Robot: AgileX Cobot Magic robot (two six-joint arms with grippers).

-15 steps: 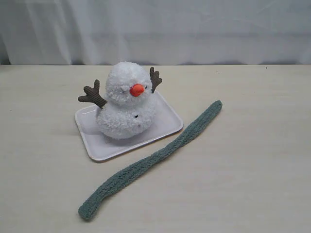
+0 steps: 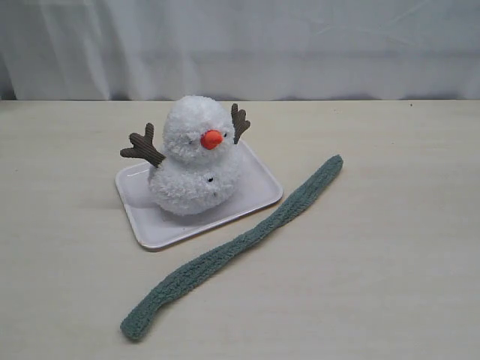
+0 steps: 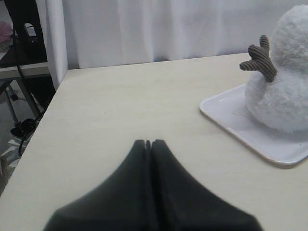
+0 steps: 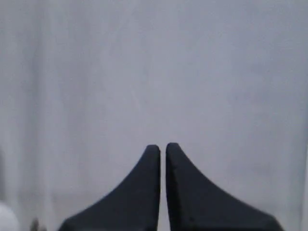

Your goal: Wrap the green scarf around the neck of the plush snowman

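Over table [image 3: 110, 110], L jaws pressed together, empty, R jaws too.

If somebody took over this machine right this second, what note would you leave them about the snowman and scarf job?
Left gripper: shut, empty, over the table near the tray.
Right gripper: shut, empty, facing the white curtain.
Plush snowman: upright on the tray.
Green scarf: stretched flat on the table beside the tray, off the snowman.
Done: nothing; the neck is bare.
Left: pick up the scarf and wrap it around the neck.
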